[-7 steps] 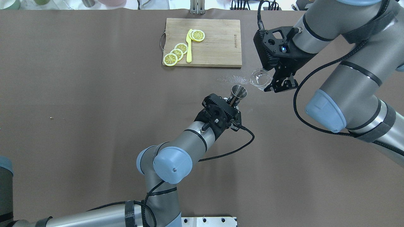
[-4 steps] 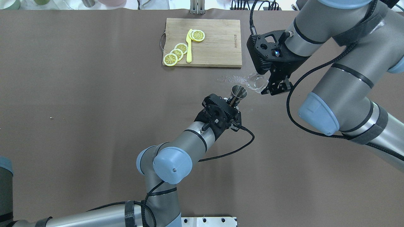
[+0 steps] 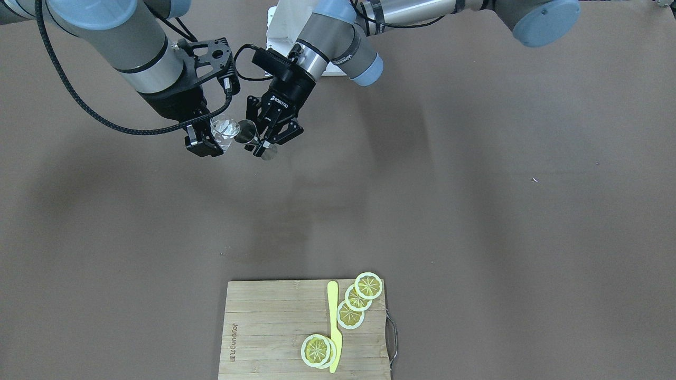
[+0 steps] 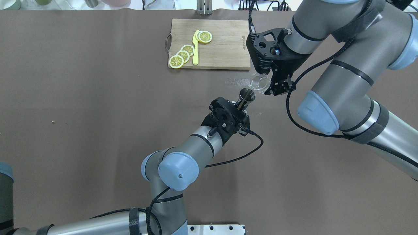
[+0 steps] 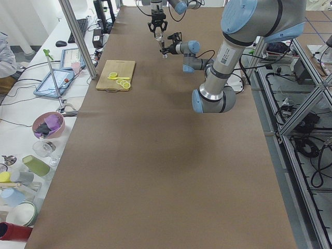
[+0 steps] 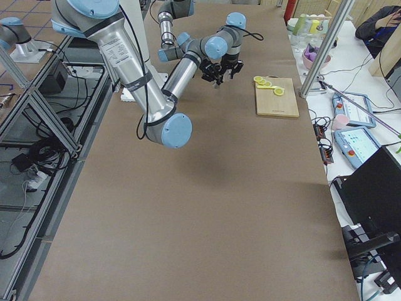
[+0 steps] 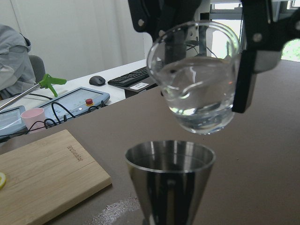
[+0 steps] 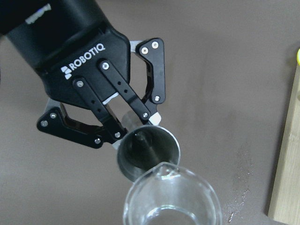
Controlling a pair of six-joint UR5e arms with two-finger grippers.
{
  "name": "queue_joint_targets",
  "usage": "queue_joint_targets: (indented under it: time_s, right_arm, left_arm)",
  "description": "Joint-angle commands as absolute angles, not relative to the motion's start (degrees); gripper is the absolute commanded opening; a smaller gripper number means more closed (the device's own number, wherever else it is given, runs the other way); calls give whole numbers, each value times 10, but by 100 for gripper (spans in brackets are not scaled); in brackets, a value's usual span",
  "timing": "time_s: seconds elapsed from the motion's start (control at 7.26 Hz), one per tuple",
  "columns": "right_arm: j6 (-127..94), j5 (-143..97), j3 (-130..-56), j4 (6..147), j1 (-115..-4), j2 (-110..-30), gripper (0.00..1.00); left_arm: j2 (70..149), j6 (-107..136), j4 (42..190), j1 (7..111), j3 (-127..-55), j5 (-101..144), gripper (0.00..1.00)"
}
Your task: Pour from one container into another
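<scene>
Lately carried the glass [image 4: 259,81], pinched in the right end effector [image 4: 269,85], sideways until hanging just over the jigger [image 4: 247,94]; judged the pour about ready to start. Kept the jigger above the surface [image 4: 98,130], clamped at its waist by the left end effector [image 4: 241,105], long axis upright, mouth up. Tipped the glass slightly, lip toward the jigger, with clear liquid inside.

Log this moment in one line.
left jaws: shut on jigger, upright | right jaws: shut on glass, tilted above jigger rim | glass: clear liquid inside | stream: none seen | wet patch by board
</scene>
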State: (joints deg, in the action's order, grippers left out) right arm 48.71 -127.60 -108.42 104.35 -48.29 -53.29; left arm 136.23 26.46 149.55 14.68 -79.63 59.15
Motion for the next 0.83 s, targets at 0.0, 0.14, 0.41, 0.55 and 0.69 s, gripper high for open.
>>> queue_joint_targets:
  time_s: [0.0, 0.14, 0.41, 0.55, 0.69]
  right_arm:
    - [500, -1265, -1075, 1058, -478, -520, 0]
    - [513, -1259, -1074, 1065, -476, -519, 0]
    - [526, -1251, -1076, 1068, -474, -519, 0]
    - [532, -1246, -1078, 1073, -474, -519, 0]
    - [539, -1240, -1084, 1084, -473, -518, 0]
  left_arm:
    - [1362, 264, 1495, 147, -798, 592, 0]
    - [1361, 264, 1495, 147, -799, 592, 0]
    - [1361, 264, 1495, 147, -800, 592, 0]
    - [1361, 264, 1495, 147, -803, 592, 0]
    - [1357, 264, 1495, 146, -808, 592, 0]
